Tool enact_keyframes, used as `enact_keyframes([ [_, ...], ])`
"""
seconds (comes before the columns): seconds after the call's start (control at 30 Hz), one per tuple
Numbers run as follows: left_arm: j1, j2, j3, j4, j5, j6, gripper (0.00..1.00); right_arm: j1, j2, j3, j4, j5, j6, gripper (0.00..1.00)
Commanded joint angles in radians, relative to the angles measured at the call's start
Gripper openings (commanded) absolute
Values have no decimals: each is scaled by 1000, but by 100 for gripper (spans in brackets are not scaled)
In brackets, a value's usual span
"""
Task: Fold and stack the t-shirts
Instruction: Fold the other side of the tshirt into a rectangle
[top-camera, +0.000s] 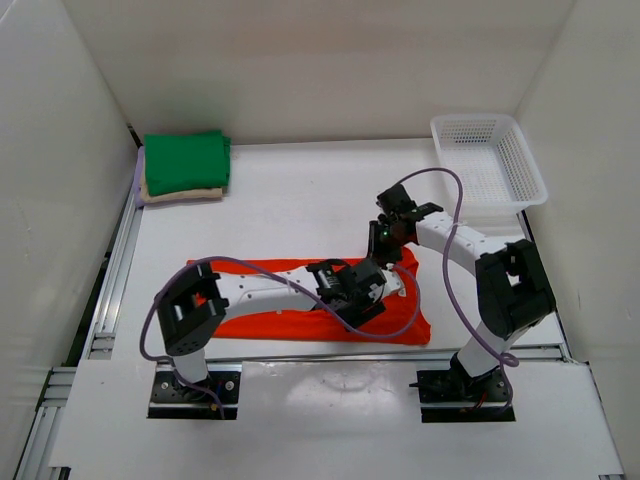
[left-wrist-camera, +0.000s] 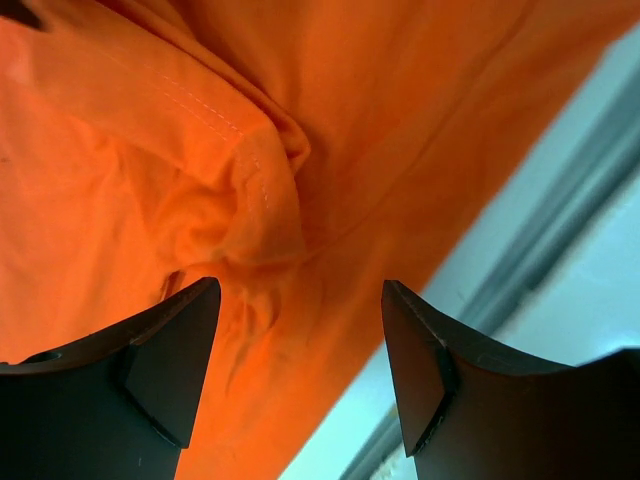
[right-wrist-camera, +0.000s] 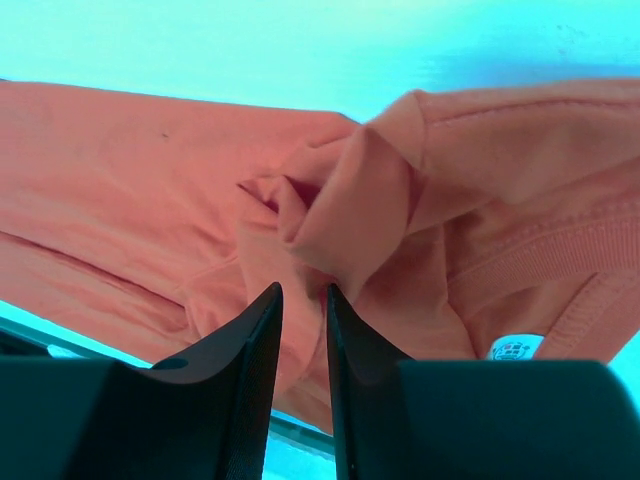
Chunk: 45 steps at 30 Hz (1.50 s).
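Top external shows a folded stack far left at the back of the worktop (top-camera: 300, 190): the green t-shirt (top-camera: 186, 162) on the tan t-shirt (top-camera: 180, 193), with a sliver of the lavender t-shirt (top-camera: 137, 178) at the left edge. The orange-red t-shirt (top-camera: 300, 328) lies spread along the near edge, and both arms reach over its right half. The left tool (top-camera: 362, 300) hangs low over the cloth with its jaws wide and nothing between them. Just to its right and farther back, the right tool (top-camera: 390, 245) sits at the shirt's far right corner, its jaws drawn to a slit. The white basket (top-camera: 490, 165) stands far right, well apart.

The step appears to be gathering the right end for a fold. It would go best if each tool took a single layer at a matching corner — near and far — and both lifted evenly, so the edge carries over straight.

The left wrist view alone shows a puckered sleeve seam (left-wrist-camera: 215, 115) under the open jaws. The right wrist view alone shows bunched cloth at the tips and the neck label (right-wrist-camera: 512, 350), but not whether the cloth is pinched. Only the top view gives the stack and the shirt's whole outline.
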<state>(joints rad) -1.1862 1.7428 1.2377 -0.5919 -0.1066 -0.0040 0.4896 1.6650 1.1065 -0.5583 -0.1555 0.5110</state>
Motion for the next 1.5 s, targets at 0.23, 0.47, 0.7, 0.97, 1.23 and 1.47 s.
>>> enact_keyframes([
  [0.23, 40, 76, 74, 56, -77, 4, 73, 3, 50, 84, -26, 19, -74, 32],
  [0.47, 40, 98, 121, 56, -50, 4, 49, 3, 96, 116, -61, 53, -112, 34],
  [0.7, 40, 107, 91, 56, 1, 4, 48, 3, 105, 96, -61, 53, -130, 33],
  [0.97, 40, 87, 51, 47, 64, 4, 66, 3, 114, 96, -61, 31, -131, 7],
  [1.23, 40, 101, 16, 38, 24, 4, 46, -28, 85, 73, -71, 11, -121, 0],
  [1.47, 40, 45, 51, 29, 24, 4, 10, -56, -40, -13, -80, 11, -92, 0],
])
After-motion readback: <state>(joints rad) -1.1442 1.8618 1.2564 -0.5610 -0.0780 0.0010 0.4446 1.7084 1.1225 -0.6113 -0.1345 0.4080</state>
